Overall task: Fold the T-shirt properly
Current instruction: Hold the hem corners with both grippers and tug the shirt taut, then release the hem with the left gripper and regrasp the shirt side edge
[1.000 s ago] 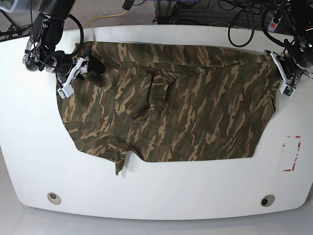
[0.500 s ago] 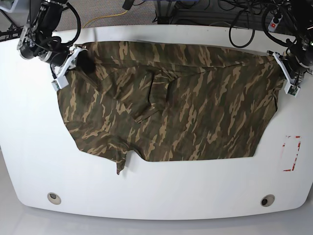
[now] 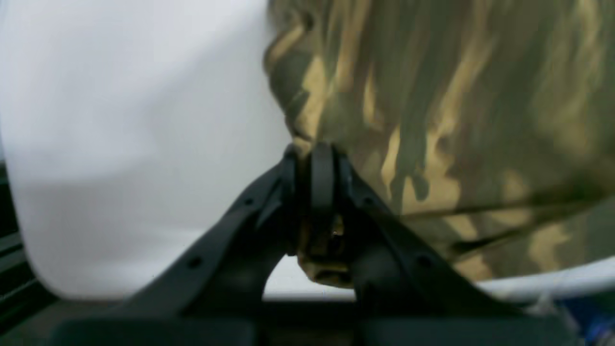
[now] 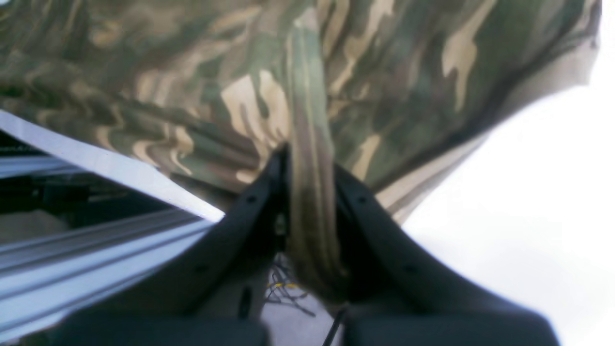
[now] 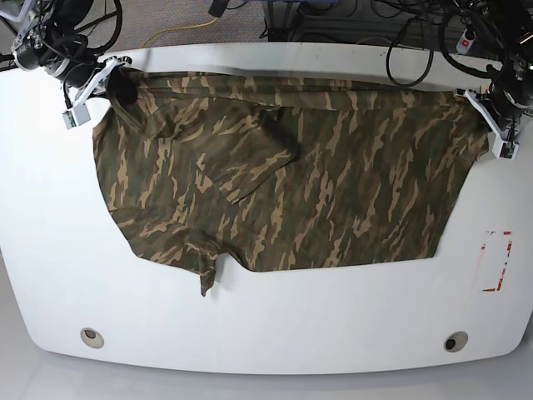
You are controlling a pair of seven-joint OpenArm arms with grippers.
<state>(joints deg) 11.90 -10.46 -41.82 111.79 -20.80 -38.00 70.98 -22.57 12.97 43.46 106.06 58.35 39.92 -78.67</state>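
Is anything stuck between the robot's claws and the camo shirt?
No. Both grippers are shut directly on the T-shirt: the left gripper pinches one edge, the right gripper a folded strip. Nothing else lies between.

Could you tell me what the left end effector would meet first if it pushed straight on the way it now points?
The left end effector is shut on the T-shirt edge, so it would push into that cloth at once. Beyond the pinch more shirt lies over the table; the height above the table is unclear.
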